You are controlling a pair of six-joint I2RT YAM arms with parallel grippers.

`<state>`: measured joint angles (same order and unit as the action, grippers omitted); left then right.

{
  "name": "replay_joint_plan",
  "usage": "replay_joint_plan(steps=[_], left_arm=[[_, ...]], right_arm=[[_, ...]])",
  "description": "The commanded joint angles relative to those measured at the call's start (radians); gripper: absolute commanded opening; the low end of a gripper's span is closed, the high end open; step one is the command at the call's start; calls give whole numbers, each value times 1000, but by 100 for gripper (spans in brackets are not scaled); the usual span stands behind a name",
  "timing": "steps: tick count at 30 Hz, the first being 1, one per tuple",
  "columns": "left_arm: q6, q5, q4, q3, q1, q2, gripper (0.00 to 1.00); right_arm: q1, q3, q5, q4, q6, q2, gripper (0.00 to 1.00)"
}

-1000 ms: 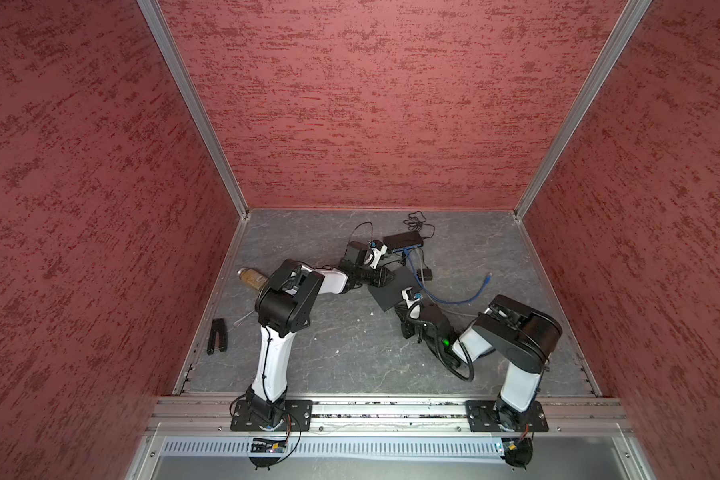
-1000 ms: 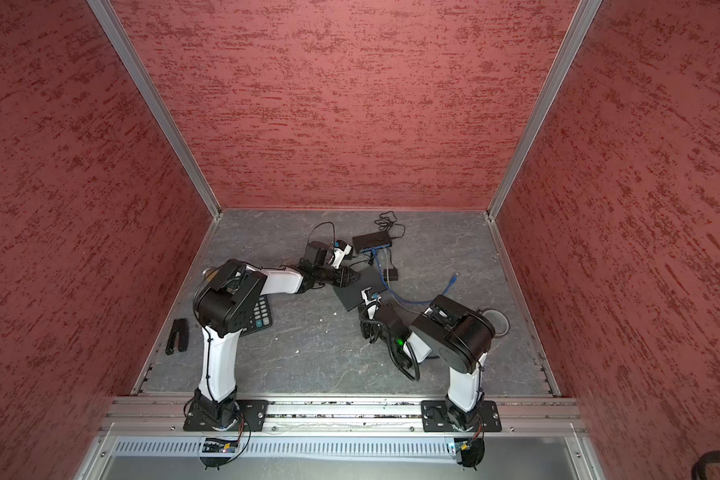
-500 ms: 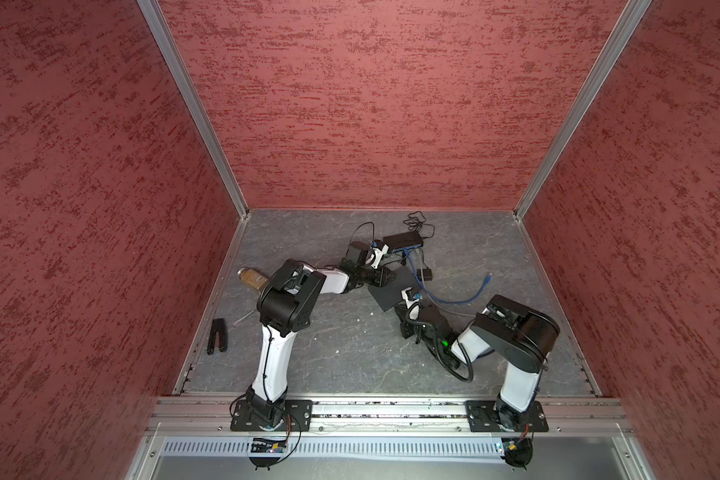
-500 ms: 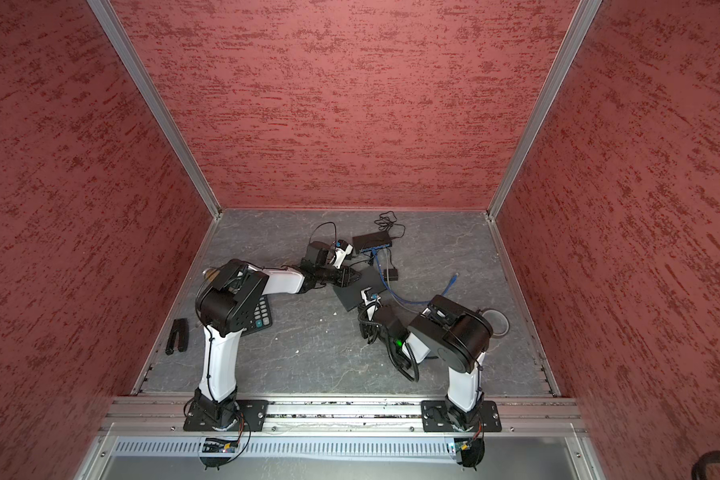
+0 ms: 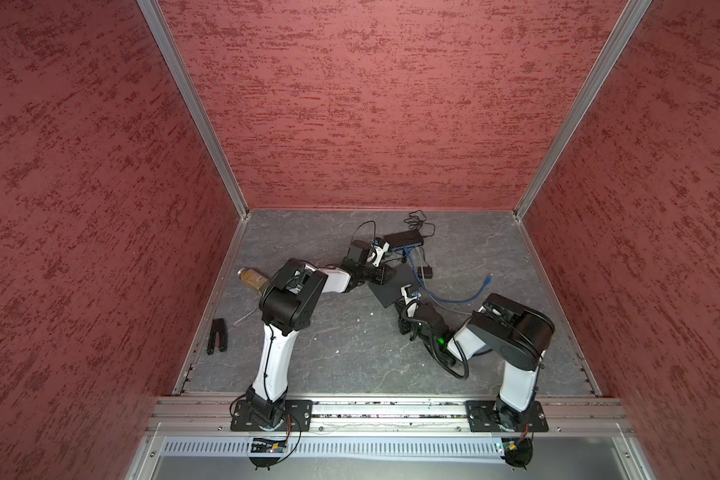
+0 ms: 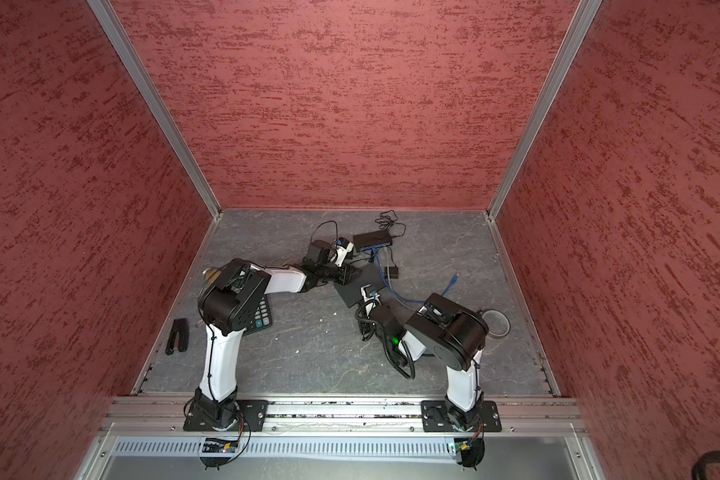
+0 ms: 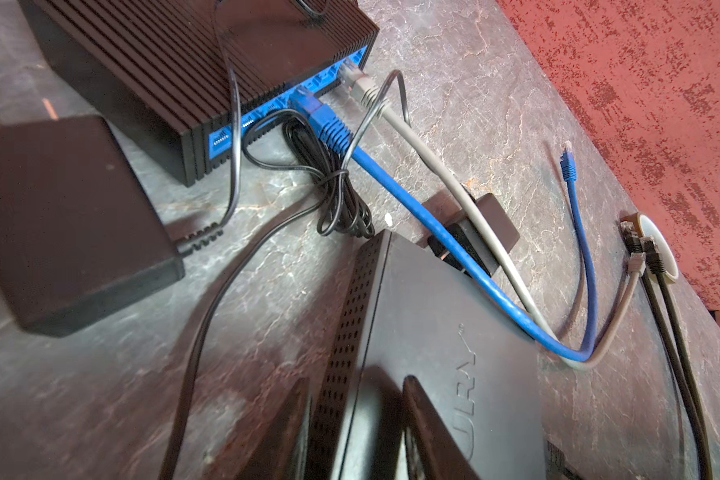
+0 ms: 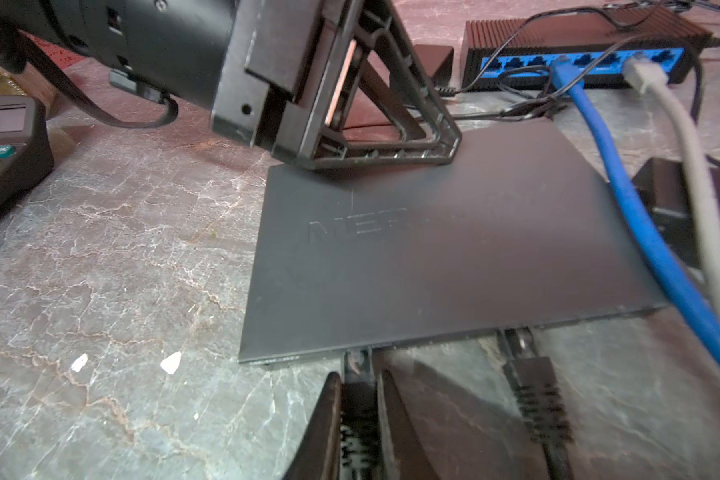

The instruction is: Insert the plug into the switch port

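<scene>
We see the right end effector (image 8: 360, 409) clamped on a black plug (image 8: 357, 399) whose tip sits at the front edge of the flat grey switch (image 8: 433, 257), embossed with letters reading "MER". The left end effector (image 8: 391, 124) holds the switch by its far edge, partly open around it. Beside our plug a second black plug (image 8: 533, 386) sits in its port. A blue cable (image 8: 641, 232) and grey cable (image 8: 699, 199) cross the switch's edge from a blue-faced hub (image 8: 578, 62). A calculator (image 8: 1, 153) lies on the table (image 8: 121, 270).

Mottled red walls (image 5: 371, 104) with aluminium corner posts (image 5: 192, 108) enclose a grey, marble-veined floor (image 5: 350, 357)
</scene>
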<state>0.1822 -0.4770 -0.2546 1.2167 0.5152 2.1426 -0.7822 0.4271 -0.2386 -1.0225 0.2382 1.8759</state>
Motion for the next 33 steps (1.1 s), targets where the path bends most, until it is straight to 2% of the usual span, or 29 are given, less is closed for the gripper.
replay_joint_plan(steps=[1, 7, 9, 10, 11, 12, 18, 25, 26, 27, 28, 33], left_arm=[[55, -172, 204, -66, 87, 77, 37], [68, -170, 183, -86, 58, 53, 38], [63, -166, 190, -81, 53, 44, 39], [61, -165, 195, -77, 53, 41, 39], [60, -160, 199, -76, 52, 35, 39], [57, -157, 203, -72, 51, 29, 40], [40, -130, 226, -72, 40, -12, 46], [27, -108, 240, -81, 24, -44, 49], [24, -106, 241, -83, 22, -50, 52], [21, -98, 240, -85, 23, -57, 89], [17, -90, 239, -86, 21, -64, 100], [-2, -60, 252, -78, 8, -113, 99]], right_arm=[[19, 53, -93, -76, 9, -27, 22], [19, 15, -59, -12, -8, -83, 39], [20, 4, -40, 17, -21, -113, 49], [20, -2, -30, 31, -23, -132, 56], [20, -6, -19, 55, -30, -151, 71], [20, -11, -14, 87, -33, -174, 98], [20, -47, 16, 214, -56, -311, 99], [20, -60, 14, 298, -46, -389, 99], [21, -52, 4, 320, -40, -399, 99], [22, -43, -14, 344, -36, -408, 99], [23, -33, -34, 370, -28, -417, 99], [59, 42, -77, 533, -19, -492, 99]])
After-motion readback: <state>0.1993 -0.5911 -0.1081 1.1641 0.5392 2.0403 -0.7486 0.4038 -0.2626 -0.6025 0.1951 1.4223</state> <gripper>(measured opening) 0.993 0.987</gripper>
